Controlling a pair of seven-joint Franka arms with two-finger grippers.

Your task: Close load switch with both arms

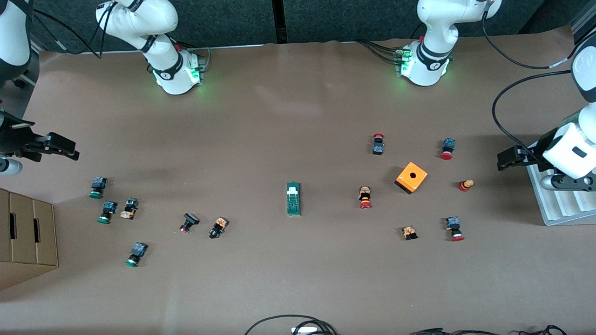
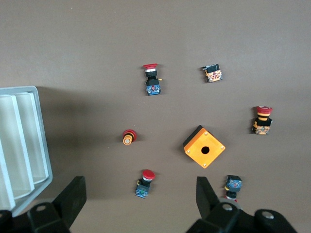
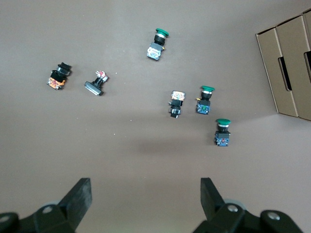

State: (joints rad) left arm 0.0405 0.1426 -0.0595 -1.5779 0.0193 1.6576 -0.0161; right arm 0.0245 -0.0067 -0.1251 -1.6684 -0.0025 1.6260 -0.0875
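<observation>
The load switch (image 1: 293,198), a narrow green block with a white sliding piece at the end toward the robots' bases, lies flat near the middle of the table. It shows in neither wrist view. My left gripper (image 1: 506,159) hangs open over the left arm's end of the table, beside the white tray; in the left wrist view it (image 2: 139,180) is above a red-capped push-button (image 2: 144,183) and holds nothing. At the right arm's end, my right gripper (image 1: 63,145) is also open and empty, and in the right wrist view it (image 3: 146,182) hovers over bare table.
An orange cube (image 1: 411,177) with a hole and several red-capped push-buttons (image 1: 365,197) lie toward the left arm's end. Green-capped push-buttons (image 1: 107,212) lie toward the right arm's end, by a cardboard box (image 1: 25,232). A white ribbed tray (image 1: 565,204) sits under the left arm.
</observation>
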